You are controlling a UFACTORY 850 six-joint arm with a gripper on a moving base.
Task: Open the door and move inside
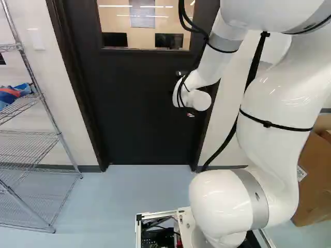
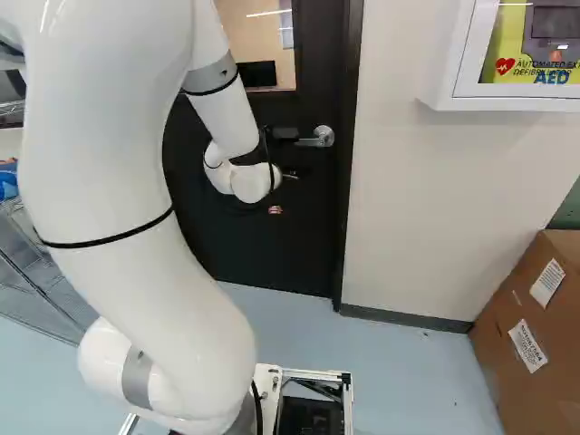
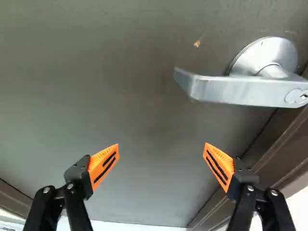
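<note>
Because the lever handle (image 3: 240,90) sits on the right of the closed door (image 1: 134,113), the gripper (image 3: 161,145) hangs near it, fingers spread, likely to press it down; gap to door unclear.

Your gripper (image 3: 161,146) faces the dark door (image 3: 134,96), its fingers (image 3: 103,163) spread wide. From the midpoint between them, you have the metal door handle (image 3: 240,91) between one and two o'clock, touching neither, and the door frame (image 3: 284,149) at three o'clock.
</note>
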